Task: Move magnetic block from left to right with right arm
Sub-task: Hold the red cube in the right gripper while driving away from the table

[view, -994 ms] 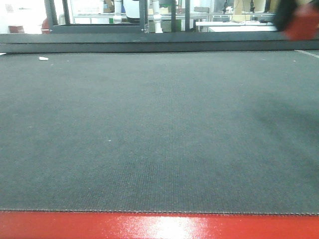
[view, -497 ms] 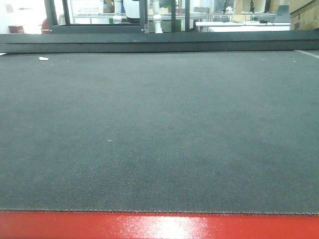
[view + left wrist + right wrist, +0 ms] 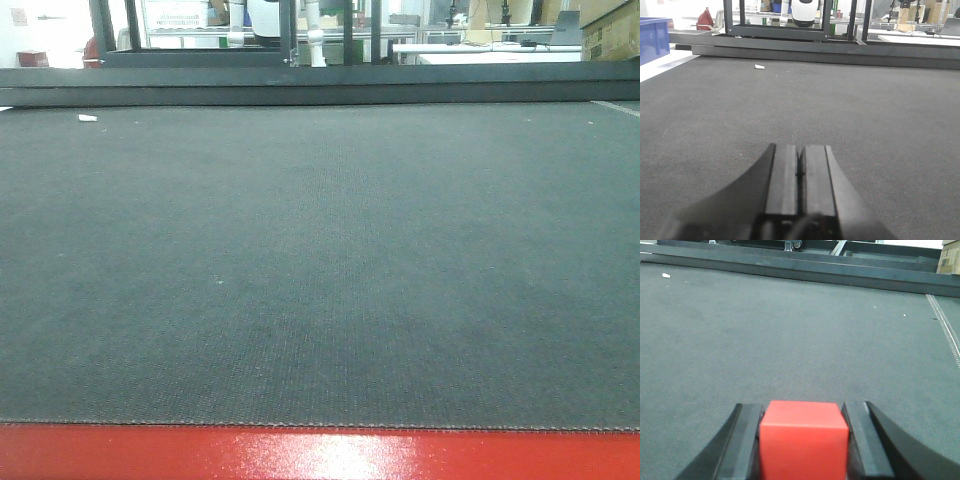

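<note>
your right gripper (image 3: pixel 803 412): jaws clamped on magnetic block (image 3: pixel 804 447) | left gripper (image 3: pixel 800 152): jaws closed, empty | dark mat (image 3: pixel 320 250) ahead of jaws, black rail (image 3: pixel 320 85) beyond

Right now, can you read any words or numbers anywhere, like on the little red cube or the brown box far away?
No text is readable in any view.
Small bright-red matte cube, clamped in the right gripper: the faces that show are plain, with no marks.
Tan cardboard box in the background: dark printed marks, too small and blurred to read.
</note>
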Controlling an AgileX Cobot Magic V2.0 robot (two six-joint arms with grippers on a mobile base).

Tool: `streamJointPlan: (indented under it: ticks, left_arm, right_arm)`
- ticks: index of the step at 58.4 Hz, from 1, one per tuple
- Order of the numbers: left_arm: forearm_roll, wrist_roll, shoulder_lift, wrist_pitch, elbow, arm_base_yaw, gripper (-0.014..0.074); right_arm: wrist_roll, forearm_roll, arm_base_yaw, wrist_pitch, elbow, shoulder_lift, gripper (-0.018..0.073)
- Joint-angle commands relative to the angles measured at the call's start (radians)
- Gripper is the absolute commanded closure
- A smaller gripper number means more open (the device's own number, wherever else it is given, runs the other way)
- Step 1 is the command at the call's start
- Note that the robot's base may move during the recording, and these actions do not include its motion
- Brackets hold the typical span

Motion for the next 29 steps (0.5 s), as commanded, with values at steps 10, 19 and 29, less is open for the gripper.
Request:
streamJointPlan:
  ticks: [10, 19, 29]
  left_arm:
    - [-0.005, -0.007, -0.013, -0.091, 0.007, 0.003, 0.0722]
    - [-0.005, -0.007, -0.013, -0.091, 0.007, 0.003, 0.0722]
    - [-0.005, -0.007, -0.013, -0.091, 0.007, 0.003, 0.0722]
  right_arm:
    - [-0.011, -0.008, -0.007, -0.082, -0.025, 0.011, 0.0323]
    - [-0.011, -0.008, -0.007, -0.081, -0.025, 0.011, 0.0323]
    - [-0.011, -0.008, -0.007, -0.081, -0.025, 0.011, 0.0323]
